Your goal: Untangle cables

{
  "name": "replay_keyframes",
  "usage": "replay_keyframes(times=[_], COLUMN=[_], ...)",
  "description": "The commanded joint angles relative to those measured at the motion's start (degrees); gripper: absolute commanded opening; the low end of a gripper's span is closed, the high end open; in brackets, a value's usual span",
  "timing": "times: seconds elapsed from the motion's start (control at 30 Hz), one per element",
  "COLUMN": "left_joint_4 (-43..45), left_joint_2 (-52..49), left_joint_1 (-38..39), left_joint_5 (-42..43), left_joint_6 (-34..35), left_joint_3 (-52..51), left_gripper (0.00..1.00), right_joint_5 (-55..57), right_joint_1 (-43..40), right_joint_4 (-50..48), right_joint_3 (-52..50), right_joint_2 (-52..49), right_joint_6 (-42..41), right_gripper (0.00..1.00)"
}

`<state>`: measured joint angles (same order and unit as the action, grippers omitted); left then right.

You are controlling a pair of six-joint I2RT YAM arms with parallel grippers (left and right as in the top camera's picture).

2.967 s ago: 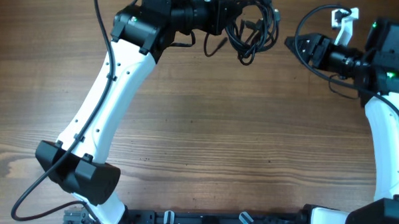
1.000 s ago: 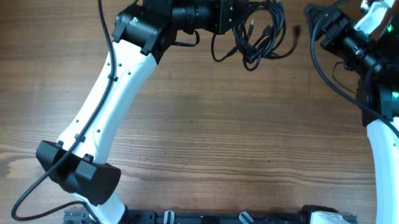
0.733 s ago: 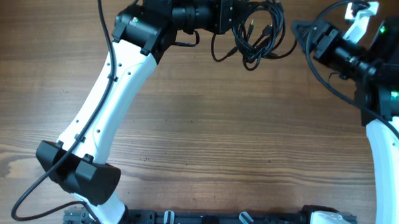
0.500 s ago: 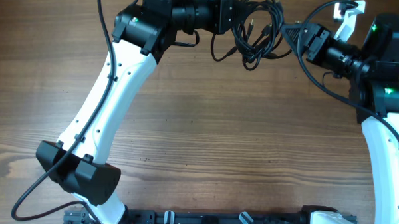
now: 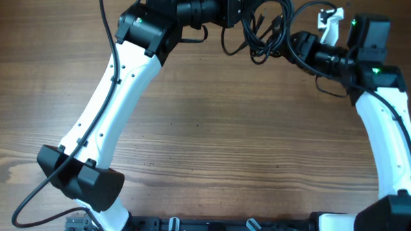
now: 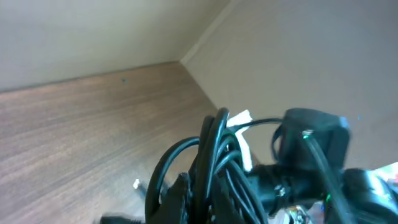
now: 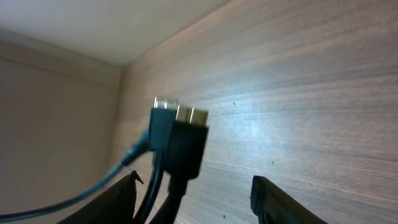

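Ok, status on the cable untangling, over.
Left pincer shut on the cables. Right pincer open, plug ends ahead between its fingers, not gripped. Nothing seen blocking.

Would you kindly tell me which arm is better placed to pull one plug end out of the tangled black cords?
Right. The left gripper is clamped on the bundle of thin black cords, anchoring it, while the right gripper is open, with two plug ends framed between its jaws.

The cables (image 5: 267, 32) hide the jaws of your left gripper (image 5: 247, 10), the overhead's top edge crops their loops, and the right wrist view blurs the plugs (image 7: 179, 134)
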<state>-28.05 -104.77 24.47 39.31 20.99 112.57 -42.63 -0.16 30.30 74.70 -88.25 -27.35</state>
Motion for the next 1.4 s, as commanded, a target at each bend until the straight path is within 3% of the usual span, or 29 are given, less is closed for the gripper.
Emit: replay_keyframes(times=[0.0, 0.2, 0.6, 0.77, 1.0, 1.07, 1.23, 1.37], left_joint_4=[4.59, 6.27, -13.49, -19.56, -19.82, -19.85, -19.87, -23.50], left_joint_2=[1.60, 1.60, 1.60, 1.60, 1.60, 1.60, 1.60, 1.60], left_joint_1=[-0.22, -0.22, -0.33, -0.33, -0.13, 0.39, 1.14, 1.03], left_joint_5=[1.09, -3.96, -19.98, -23.54, -23.30, -23.30, -23.34, -23.34], left_joint_6=[3.45, 11.67, 14.64, 31.67, 62.05, 67.84, 69.88, 79.23], left_joint_3=[0.48, 0.48, 0.48, 0.48, 0.48, 0.48, 0.48, 0.48], left_gripper=[0.04, 0.04, 0.04, 0.04, 0.04, 0.04, 0.04, 0.04], right_joint_5=[-1.62, -2.89, 2.47, -4.04, -4.24, -4.20, -2.19, -1.75], right_joint_1=[3.17, 5.38, -5.27, -5.09, 2.25, 4.00, 5.46, 5.46], right_joint_4=[0.26, -1.25, 0.46, 0.72, 2.38, 0.59, -2.43, -4.68], right_joint_3=[0.72, 0.72, 0.74, 0.74, 0.74, 0.74, 0.74, 0.74], right_joint_2=[-1.79, -1.79, -0.98, 4.85, 8.74, 8.74, 8.74, 8.74], right_joint_6=[-0.04, -0.76, 1.53, 6.40, 3.32, 3.13, -0.17, -1.40], right_gripper=[0.60, 0.59, 0.63, 0.65, 0.66, 0.66, 0.62, 0.60])
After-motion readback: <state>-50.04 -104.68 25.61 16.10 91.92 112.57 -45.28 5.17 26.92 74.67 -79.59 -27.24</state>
